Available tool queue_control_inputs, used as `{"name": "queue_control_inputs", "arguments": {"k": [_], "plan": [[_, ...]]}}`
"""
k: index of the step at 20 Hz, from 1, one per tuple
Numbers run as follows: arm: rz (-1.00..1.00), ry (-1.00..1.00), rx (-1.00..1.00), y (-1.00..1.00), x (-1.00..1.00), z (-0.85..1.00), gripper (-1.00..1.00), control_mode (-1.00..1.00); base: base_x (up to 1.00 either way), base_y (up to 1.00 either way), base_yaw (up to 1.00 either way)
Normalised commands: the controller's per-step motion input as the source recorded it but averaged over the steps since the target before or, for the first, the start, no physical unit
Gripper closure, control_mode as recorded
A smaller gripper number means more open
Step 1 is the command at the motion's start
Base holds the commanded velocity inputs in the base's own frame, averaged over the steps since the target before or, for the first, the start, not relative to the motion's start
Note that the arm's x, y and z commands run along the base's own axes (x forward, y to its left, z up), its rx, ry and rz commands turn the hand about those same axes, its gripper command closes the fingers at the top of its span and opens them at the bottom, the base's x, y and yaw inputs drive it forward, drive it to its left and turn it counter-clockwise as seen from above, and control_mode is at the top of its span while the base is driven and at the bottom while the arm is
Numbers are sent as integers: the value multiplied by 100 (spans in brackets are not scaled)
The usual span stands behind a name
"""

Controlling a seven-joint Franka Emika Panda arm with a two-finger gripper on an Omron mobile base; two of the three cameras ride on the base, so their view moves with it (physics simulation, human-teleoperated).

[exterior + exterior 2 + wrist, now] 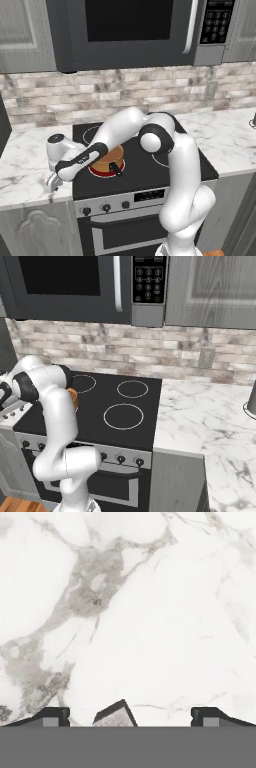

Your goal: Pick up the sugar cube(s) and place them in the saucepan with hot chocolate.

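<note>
A greyish-white sugar cube [115,714] lies on the white marble counter [150,612], seen close up in the hand view. My gripper [130,718] is open, and the cube sits between the two dark fingertips [55,716], nearer the left one and touching neither. From the left base camera, the gripper [52,182] is down on the counter left of the stove, near its front edge. The copper-orange saucepan [109,159] with its black handle stands on the front left burner, partly hidden behind my forearm. A sliver of the saucepan [73,398] also shows past my arm in the right base view.
The black stovetop [150,170] lies right of the gripper, with control knobs [95,209] on its front. A microwave [135,30] hangs above it. The counter's front edge [30,202] is just below the gripper. A dark object [251,401] stands on the far right counter.
</note>
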Motion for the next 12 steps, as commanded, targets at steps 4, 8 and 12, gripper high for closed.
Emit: {"name": "queue_control_inputs", "arguments": {"k": [4,8,12], "plan": [[0,0,0,0,-14,-26,-100,-100,0,0,0],[0,0,0,0,-7,-33,-100,-100,0,0,0],[0,0,0,-5,-1,-45,-100,-100,0,0,0]]}}
